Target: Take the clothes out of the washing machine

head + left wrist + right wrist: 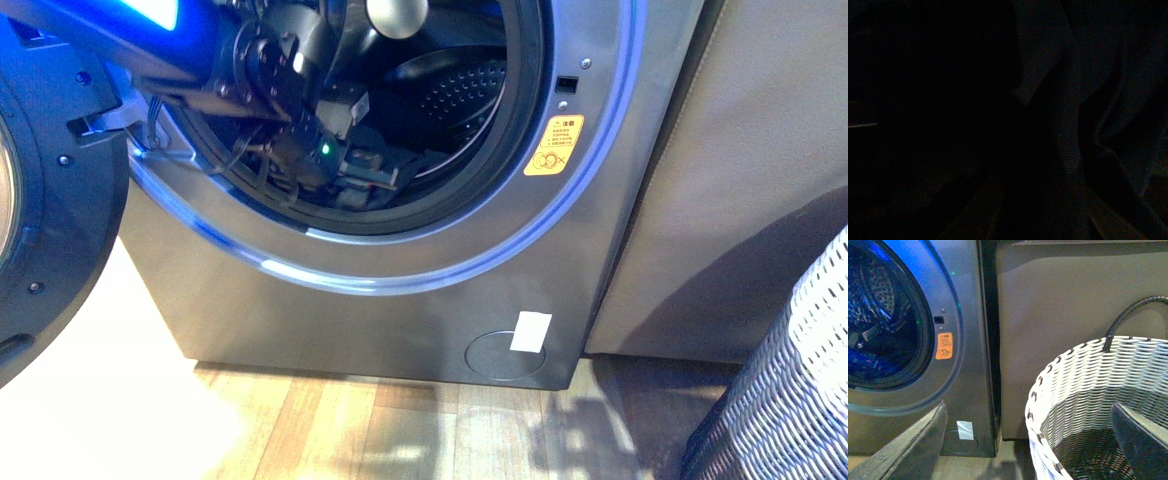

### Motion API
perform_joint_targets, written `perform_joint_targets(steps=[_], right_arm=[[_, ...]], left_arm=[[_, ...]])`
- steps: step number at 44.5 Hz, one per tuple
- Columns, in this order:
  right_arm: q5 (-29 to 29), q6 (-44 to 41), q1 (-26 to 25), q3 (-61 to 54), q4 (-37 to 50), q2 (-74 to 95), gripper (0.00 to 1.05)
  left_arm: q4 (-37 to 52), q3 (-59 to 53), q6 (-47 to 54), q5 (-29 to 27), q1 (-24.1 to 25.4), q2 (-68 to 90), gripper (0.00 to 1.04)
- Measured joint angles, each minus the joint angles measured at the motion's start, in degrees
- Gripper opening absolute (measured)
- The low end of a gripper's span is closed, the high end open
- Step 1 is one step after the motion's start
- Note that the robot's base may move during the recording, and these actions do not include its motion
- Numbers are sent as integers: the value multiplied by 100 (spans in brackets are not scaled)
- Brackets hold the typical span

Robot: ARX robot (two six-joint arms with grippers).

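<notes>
The grey washing machine (420, 300) stands with its round door (50, 200) swung open to the left. My left arm (300, 140) reaches through the opening into the perforated steel drum (460, 90). Its jaws have the navy clothes between them there. The left wrist view is dark. The navy clothes show in the front view. My right gripper (1028, 405) is open and empty, its fingers (913, 445) spread over the near rim of the woven basket (1088, 370). The machine also shows in the right wrist view (968, 365).
The white-grey-black woven basket (790, 400) with a dark handle (1128, 315) stands on the wooden floor (380, 430) right of the machine. A brown-grey panel (740, 180) stands behind it. An orange-yellow sticker (553, 146) is beside the porthole.
</notes>
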Motion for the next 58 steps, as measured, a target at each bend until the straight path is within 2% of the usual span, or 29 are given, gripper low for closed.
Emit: perform_joint_targets(steps=[3,6,24,37,50,58], right_arm=[[0,0,0,0,0,0,97],[0,0,0,0,0,0,97],[0,0,0,0,0,0,97],[0,0,0,0,0,0,97],[0,0,0,2,0,0,97],[0,0,0,0,0,0,97]], left_arm=[[264,-361,15,26,-4,-190,10],[520,-721,24,57,-4,-382,5],[1982,-3272,162,494,83,-2446,5],[2361,-4717,278,955,212,-3971,5],[2371,-5388,315,1401,299,-5333,5],[2251,-5458,317,1541,120,-6284,5]])
